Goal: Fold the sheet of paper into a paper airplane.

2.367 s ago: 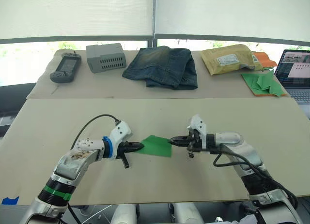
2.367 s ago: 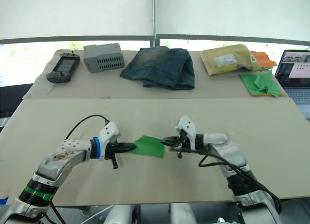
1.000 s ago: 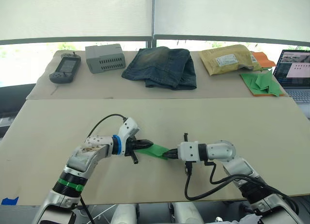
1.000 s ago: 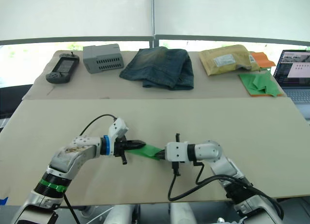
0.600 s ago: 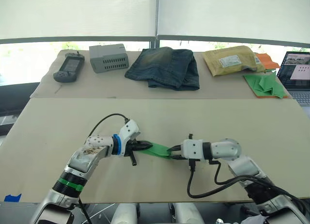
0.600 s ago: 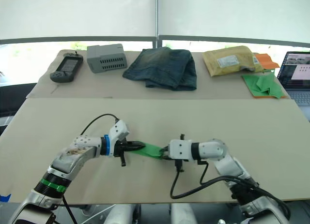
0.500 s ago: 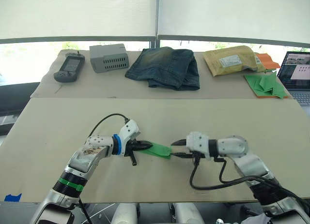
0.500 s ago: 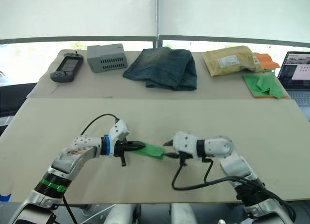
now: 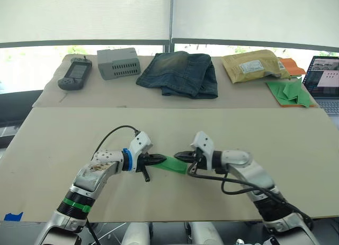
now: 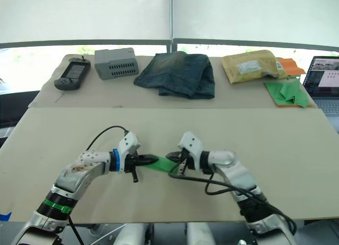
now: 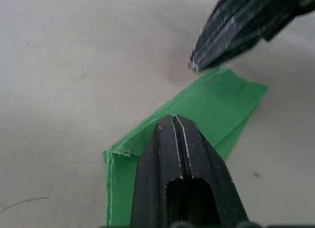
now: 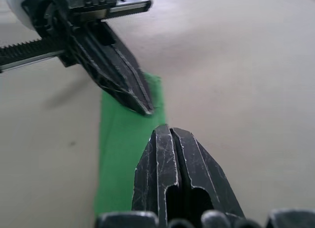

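The folded paper [image 9: 174,164] lies on the desk [image 9: 265,128]. Left claw [image 9: 160,159] at its 9 o'clock end, right claw [image 9: 179,155] at 3 o'clock, both pressed together.

Folded jeans [image 9: 178,74], grey box [image 9: 118,62] and laptop [image 9: 322,84] lie along the back.

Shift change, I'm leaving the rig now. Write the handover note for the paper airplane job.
Left gripper: shut, tips pressing on one end of the sheet of paper.
Right gripper: shut, tips over the sheet's other end, facing the left gripper; contact unclear.
Sheet: lying flat on the near table, a narrow folded strip with layered edges.
Done: lengthwise folds.
Left: no finished wings yet; it is not a paper airplane.
The pile of green paper shapes on the far table is not part of the job.
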